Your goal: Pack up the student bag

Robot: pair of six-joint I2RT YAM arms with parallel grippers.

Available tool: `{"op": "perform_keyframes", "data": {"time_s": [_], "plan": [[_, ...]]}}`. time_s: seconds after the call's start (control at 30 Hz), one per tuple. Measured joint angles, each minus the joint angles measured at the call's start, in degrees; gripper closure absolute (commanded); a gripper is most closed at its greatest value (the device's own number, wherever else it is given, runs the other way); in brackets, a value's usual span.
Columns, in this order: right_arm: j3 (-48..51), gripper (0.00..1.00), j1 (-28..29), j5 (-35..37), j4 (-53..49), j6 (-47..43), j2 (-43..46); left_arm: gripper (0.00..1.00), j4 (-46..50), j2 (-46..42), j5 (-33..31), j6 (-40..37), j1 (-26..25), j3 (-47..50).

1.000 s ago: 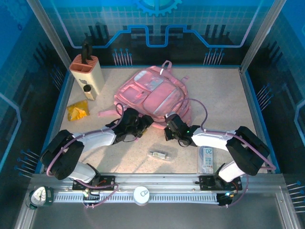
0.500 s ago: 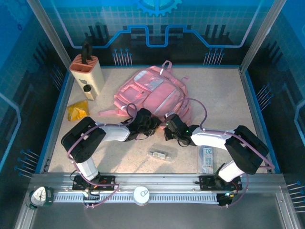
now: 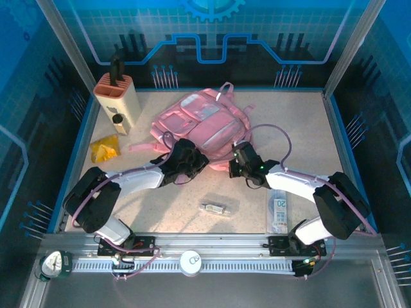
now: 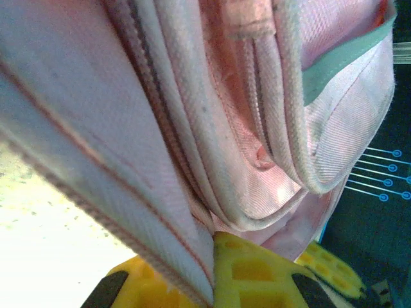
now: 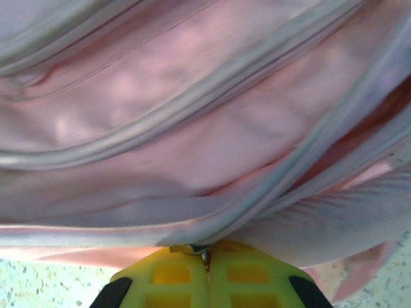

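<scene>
The student bag (image 3: 204,123), a soft pink backpack, lies flat at the middle back of the table. My left gripper (image 3: 192,158) is at its near left edge. In the left wrist view the yellow fingers (image 4: 257,276) are shut on a piped fold of the bag's pink fabric (image 4: 192,256). My right gripper (image 3: 239,158) is at the bag's near right edge. Its yellow fingers (image 5: 173,279) are pressed together, pinching a zip seam of the bag (image 5: 212,192) at their tips. Pink cloth fills most of both wrist views.
A beige box-shaped holder with an orange-pink top (image 3: 117,99) stands at the back left, and a small yellow packet (image 3: 104,148) lies in front of it. A small grey item (image 3: 213,208) and a clear packet marked 20 (image 3: 280,213) lie near the front.
My left gripper reached in to the bag's near edge and closed on its fabric. The right gripper moved away from me, still shut, and the bag's near edge shifted with it.
</scene>
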State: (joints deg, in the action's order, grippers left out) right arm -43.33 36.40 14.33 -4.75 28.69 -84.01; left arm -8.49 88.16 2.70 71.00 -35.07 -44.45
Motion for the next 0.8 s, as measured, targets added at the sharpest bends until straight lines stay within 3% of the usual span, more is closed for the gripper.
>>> {"op": "perform_keyframes", "data": {"time_s": [0.23, 0.4, 0.73, 0.8], "plan": [[-0.7, 1.0, -3.4, -1.7, -1.6, -0.5, 0.0, 1.0, 6.2, -3.9, 3.6, -8.2, 6.4, 0.5], [-0.6, 1.0, -3.3, -1.8, -2.9, -0.7, 0.0, 1.0, 11.1, -4.9, 4.5, -13.8, 7.9, -0.8], [-1.7, 1.0, 9.2, 3.2, -4.0, 0.8, -3.8, 1.0, 19.9, 0.5, 5.6, -22.6, 12.7, -9.0], [-3.1, 1.0, 10.6, 3.0, -4.2, 1.4, -5.8, 0.94, 21.0, 2.4, 5.6, -23.8, 13.8, -10.8]]}}
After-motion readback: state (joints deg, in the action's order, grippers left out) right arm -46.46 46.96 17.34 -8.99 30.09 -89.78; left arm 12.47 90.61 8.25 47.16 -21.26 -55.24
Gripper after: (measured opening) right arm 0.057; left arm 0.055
